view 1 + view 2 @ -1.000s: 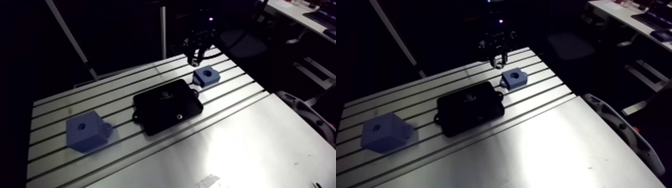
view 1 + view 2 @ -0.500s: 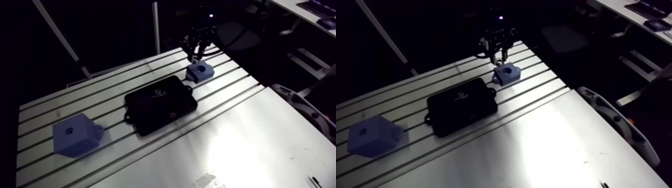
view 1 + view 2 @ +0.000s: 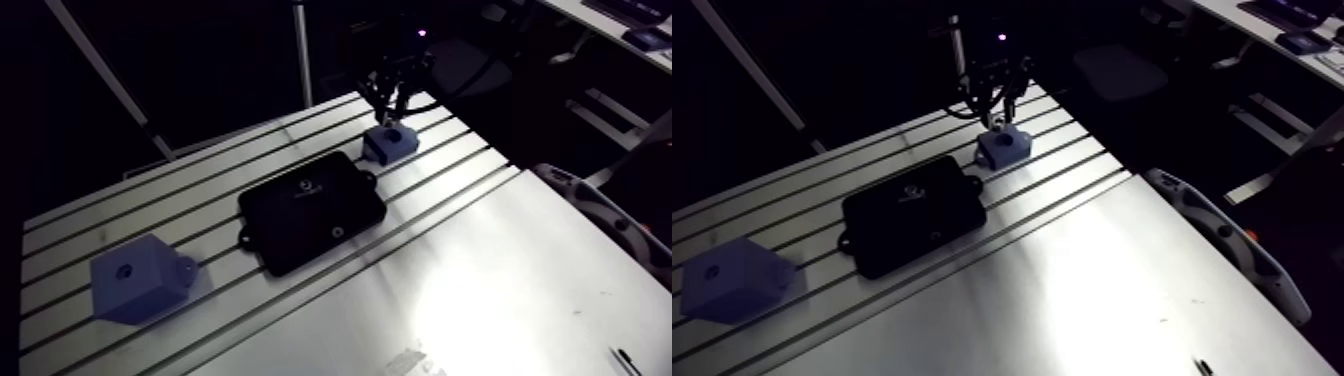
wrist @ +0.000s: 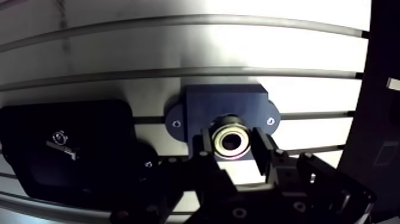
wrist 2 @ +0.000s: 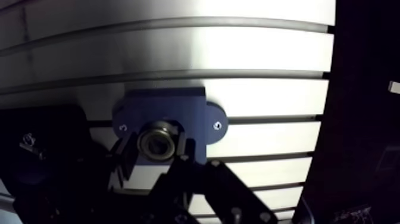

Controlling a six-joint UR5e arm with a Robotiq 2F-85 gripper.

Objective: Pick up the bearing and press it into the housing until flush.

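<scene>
Bearing (image 4: 232, 141) seating is the step in hand; findings run from the largest item down.

Slotted aluminium table (image 3: 480, 280): carries all the parts, with bare metal on the near side.

Black case (image 3: 312, 208): lies flat mid-table, just beside the housing. It is not needed for this step and is to be kept clear of.

Blue block (image 3: 135, 290): stands well apart at the left end of the table, out of the way.

Housing (image 4: 223, 104): small blue body with a screw ear on each side, resting on the slats directly under the tool. Its bore is hidden behind the bearing in the wrist view, so alignment cannot be confirmed from there.

Gripper (image 4: 233, 149): hangs over the housing, its two fingers (image 4: 206, 146) clamped on the bearing's outer ring and held apart only by the ring's width.

The bearing sits square between the pads with its bright face showing, over the housing's nearer part. Whether it touches the housing cannot be told.

Recommendation: centre the ring on the bore before loading it, and keep the axis plumb — a cocked ring is likely to jam. Descend slowly and straight. The finger tips straddle the ring and may foul the housing face before the ring is flush, so releasing and finishing the press on the ring's top is advised.
</scene>
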